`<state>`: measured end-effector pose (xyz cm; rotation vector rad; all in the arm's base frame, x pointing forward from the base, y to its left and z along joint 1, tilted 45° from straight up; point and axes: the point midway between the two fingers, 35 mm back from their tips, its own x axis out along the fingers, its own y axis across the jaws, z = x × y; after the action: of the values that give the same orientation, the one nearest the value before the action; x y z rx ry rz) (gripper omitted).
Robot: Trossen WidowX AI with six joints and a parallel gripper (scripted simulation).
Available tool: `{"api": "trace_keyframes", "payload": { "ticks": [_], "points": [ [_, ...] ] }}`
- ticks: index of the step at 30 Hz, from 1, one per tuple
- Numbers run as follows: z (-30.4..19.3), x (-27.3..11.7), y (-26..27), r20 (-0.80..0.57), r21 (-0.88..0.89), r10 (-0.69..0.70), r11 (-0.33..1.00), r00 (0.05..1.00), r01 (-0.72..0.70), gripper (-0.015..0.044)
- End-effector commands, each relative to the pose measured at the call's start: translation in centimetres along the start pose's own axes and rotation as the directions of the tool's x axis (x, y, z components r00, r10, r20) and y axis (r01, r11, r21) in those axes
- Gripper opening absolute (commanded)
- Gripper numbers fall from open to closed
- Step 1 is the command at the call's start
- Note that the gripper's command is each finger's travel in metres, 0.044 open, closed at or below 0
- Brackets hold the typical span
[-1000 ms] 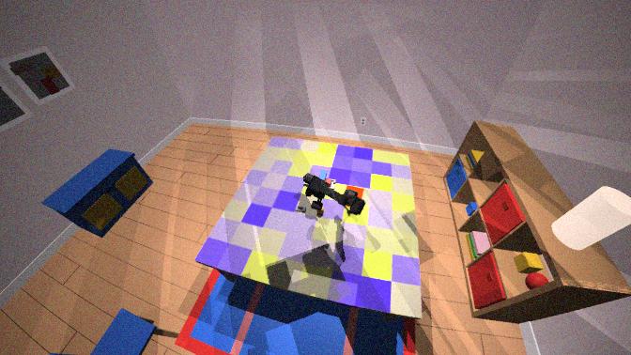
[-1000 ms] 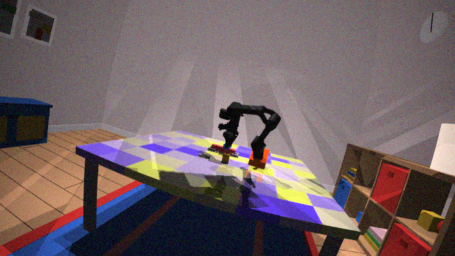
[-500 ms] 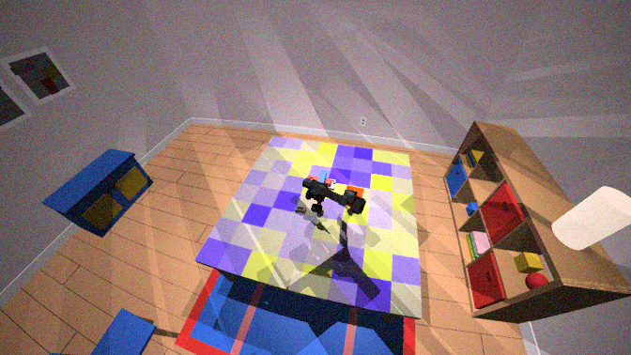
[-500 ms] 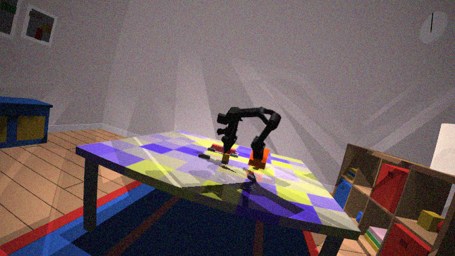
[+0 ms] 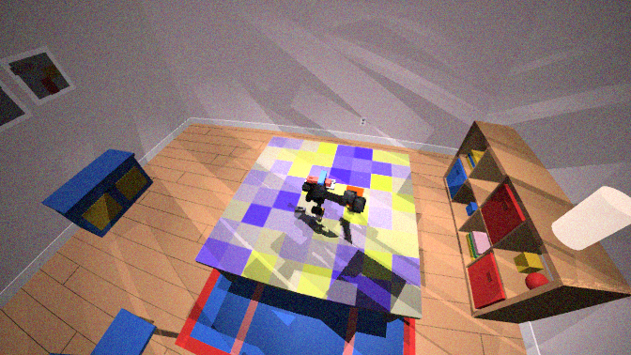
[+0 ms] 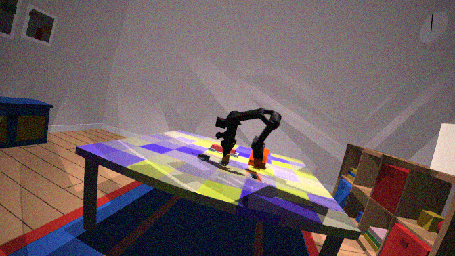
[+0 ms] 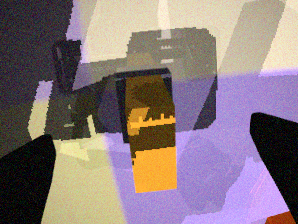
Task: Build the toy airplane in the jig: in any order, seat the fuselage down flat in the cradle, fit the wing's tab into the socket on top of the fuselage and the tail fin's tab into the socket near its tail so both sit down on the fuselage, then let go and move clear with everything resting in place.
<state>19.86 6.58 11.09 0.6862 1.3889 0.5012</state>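
Observation:
The red fuselage (image 5: 312, 179) (image 6: 219, 147) lies in the pale cradle (image 5: 332, 184) (image 6: 233, 155) behind the gripper. The blue wing (image 5: 322, 177) lies across the top of the fuselage; whether its tab is fully down cannot be told. The yellow-orange tail fin (image 7: 156, 170) (image 6: 226, 158) is on the table, apart from the fuselage, with a dark part at its upper end in the wrist view. My gripper (image 7: 153, 133) (image 6: 225, 162) is wide open and points down over the fin. The fin shows between the two fingers, with a gap on each side. The fuselage's tail socket cannot be made out.
The arm's orange base (image 5: 355, 191) (image 6: 265, 156) stands to the right of the cradle on the patchwork table (image 5: 263, 260) (image 6: 217, 191). A small dark object (image 7: 67, 65) lies left of the fin in the wrist view. Strong shadows cross the table.

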Motion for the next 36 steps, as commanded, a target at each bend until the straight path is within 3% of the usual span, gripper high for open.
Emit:
{"api": "trace_keyframes", "payload": {
  "ticks": [1,15,30,36],
  "points": [
    [-0.2,0.8,0.0,-0.005,0.009,0.005,1.0,1.0,-0.005,0.044],
    [-0.4,2.7,0.1,-0.005,0.009,0.011,1.0,1.0,-0.011,0.044],
    [-0.4,2.7,0.1,-0.005,0.009,0.011,1.0,1.0,-0.011,0.0046],
    [-0.4,2.7,0.1,-0.005,0.009,0.011,1.0,1.0,-0.011,0.0006]
  ]
}}
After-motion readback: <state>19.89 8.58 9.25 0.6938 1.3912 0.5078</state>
